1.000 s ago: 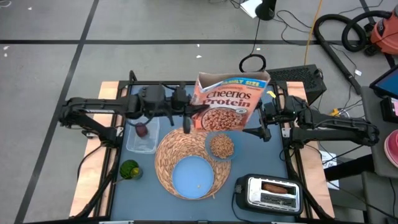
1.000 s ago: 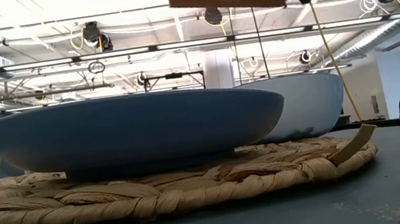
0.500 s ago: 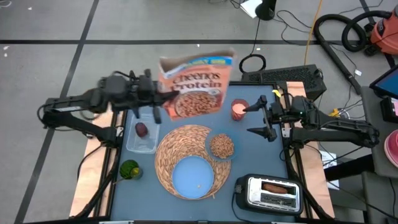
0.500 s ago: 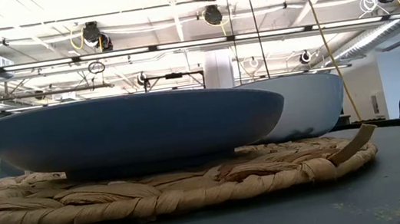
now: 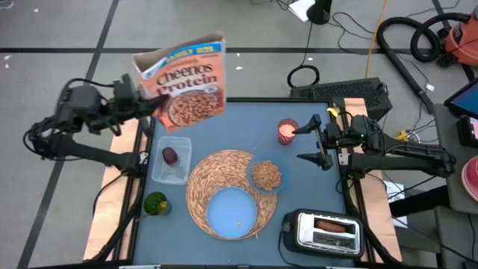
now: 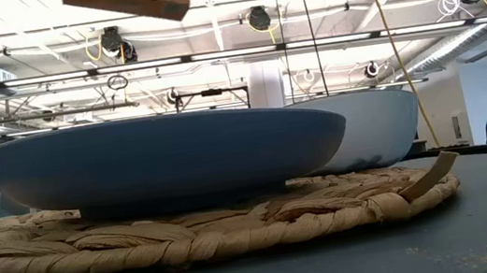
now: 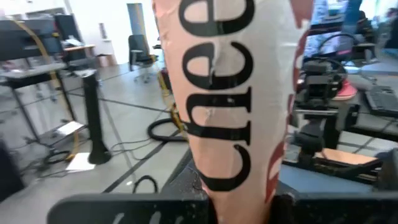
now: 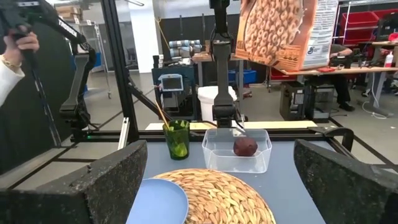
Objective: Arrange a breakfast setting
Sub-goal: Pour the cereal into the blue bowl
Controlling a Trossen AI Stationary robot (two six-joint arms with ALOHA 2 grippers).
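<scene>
My left gripper (image 5: 154, 105) holds the orange-brown cereal box (image 5: 184, 88) high over the table's far left corner; the box also shows in the right wrist view (image 8: 286, 30). The round straw placemat (image 5: 224, 183) carries the light-blue plate (image 5: 231, 211). The small bowl of cereal (image 5: 265, 175) rests on the mat's right edge. A dark-red item (image 5: 171, 155) lies in a clear tub (image 5: 170, 170). My right gripper (image 5: 301, 144) waits open at the right, above the table. My left gripper pinches the cereal box between its two fingers (image 7: 134, 208), one on each broad face, at the box's left side edge (image 7: 239, 186). The fingers come level from the table's left. The box hangs clear of the table, tilted, its open top toward the far side.
A chrome-and-black toaster (image 5: 325, 230) with something brown in its slot stands at the near right corner. A green cup (image 5: 155, 203) is near left of the mat, an orange cup (image 5: 287, 131) at the far right. A person's hand (image 8: 18, 43) shows beyond the table.
My left gripper has carried the cereal box from above the bowl toward the table's left edge and a little upward, still shut on it. The box has turned a little as it went and now hangs over the far left corner.
</scene>
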